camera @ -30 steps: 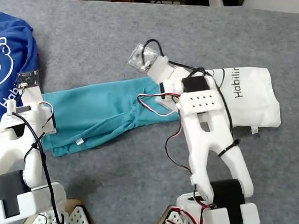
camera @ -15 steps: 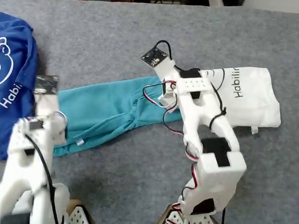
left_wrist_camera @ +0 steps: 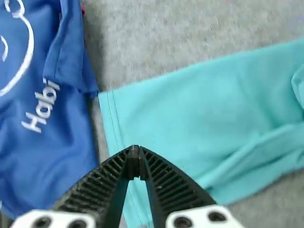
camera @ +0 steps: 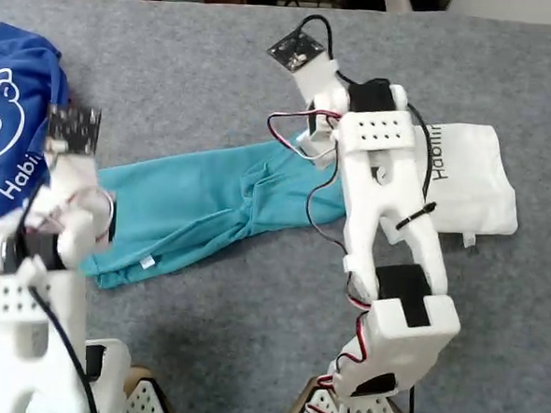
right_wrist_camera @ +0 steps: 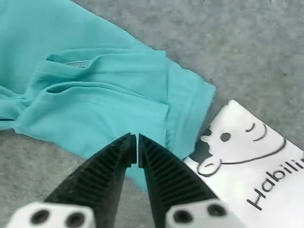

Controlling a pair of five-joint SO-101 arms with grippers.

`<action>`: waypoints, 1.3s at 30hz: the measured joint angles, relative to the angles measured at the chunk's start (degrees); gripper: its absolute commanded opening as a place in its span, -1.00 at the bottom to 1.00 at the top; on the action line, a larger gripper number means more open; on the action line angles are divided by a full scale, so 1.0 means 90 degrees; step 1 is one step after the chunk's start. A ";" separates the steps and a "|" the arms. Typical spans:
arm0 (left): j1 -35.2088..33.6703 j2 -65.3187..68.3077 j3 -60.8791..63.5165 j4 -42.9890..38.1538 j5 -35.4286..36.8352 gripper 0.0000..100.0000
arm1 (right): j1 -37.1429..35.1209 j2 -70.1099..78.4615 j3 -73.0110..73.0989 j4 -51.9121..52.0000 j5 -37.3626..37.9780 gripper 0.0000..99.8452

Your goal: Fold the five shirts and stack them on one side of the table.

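Observation:
A teal shirt (camera: 191, 211), folded into a long strip, lies across the middle of the grey table. A blue shirt (camera: 9, 125) is spread at the left edge, and a folded white shirt (camera: 469, 186) rests on the right. My left gripper (left_wrist_camera: 135, 156) is shut and empty; it hovers over the teal shirt's (left_wrist_camera: 204, 123) hem end, beside the blue shirt (left_wrist_camera: 42, 95). My right gripper (right_wrist_camera: 134, 138) is shut with nothing in it. It hangs above the teal shirt's (right_wrist_camera: 95, 109) sleeve end, close to the white shirt (right_wrist_camera: 247, 161).
The left arm (camera: 49, 239) stands over the strip's left end and the right arm (camera: 383, 204) rises beside the white shirt. Both arm bases (camera: 366, 409) sit at the near table edge. Bare grey felt (camera: 172, 69) stretches along the far side.
The left arm has lifted up from the teal shirt's end, the right one swinging toward the far side. The teal shirt lies where it was.

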State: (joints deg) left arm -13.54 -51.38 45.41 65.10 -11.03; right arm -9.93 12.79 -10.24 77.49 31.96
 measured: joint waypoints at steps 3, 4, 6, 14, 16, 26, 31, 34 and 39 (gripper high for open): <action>0.0000 0.1241 -0.0586 -0.0459 -0.0049 -0.94 | -0.0371 0.0010 0.0000 0.0000 -0.0342 -0.97; 0.0000 0.1719 -0.0781 -0.0635 -0.0088 -0.94 | -0.0537 0.0059 0.0000 0.0000 -0.0469 -0.97; 0.0000 0.2774 -0.1172 -0.0977 -0.0147 -0.94 | -0.0879 0.0274 0.0000 -0.0107 -0.0684 -0.97; -0.0264 0.6193 -0.2471 -0.1875 -0.0176 -0.94 | -0.1651 0.1866 0.0000 -0.0957 -0.1358 -0.97; -0.0342 0.6642 -0.2540 -0.1905 -0.0176 -0.94 | -0.1651 0.2325 0.0000 -0.1172 -0.1475 -0.97; -0.0733 0.6974 -0.2589 -0.2549 -0.0469 -0.94 | -0.1651 0.2589 -0.1426 -0.0117 -0.1534 -0.97; -0.1055 0.6818 -0.2579 -0.2569 -0.0479 -0.94 | -0.1651 0.2589 -0.2569 0.0479 -0.1553 -0.97; -0.1143 0.6437 -0.2393 -0.2569 -0.0479 -0.94 | -0.1573 0.2589 -0.3223 0.0947 -0.1719 -0.97; -0.1094 0.6144 -0.2110 -0.2628 -0.0479 -0.94 | -0.1338 0.2589 -0.3927 0.2178 -0.1778 -0.97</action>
State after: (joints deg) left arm -23.38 3.91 26.42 41.45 -15.34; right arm -21.98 36.09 -45.58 97.10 15.96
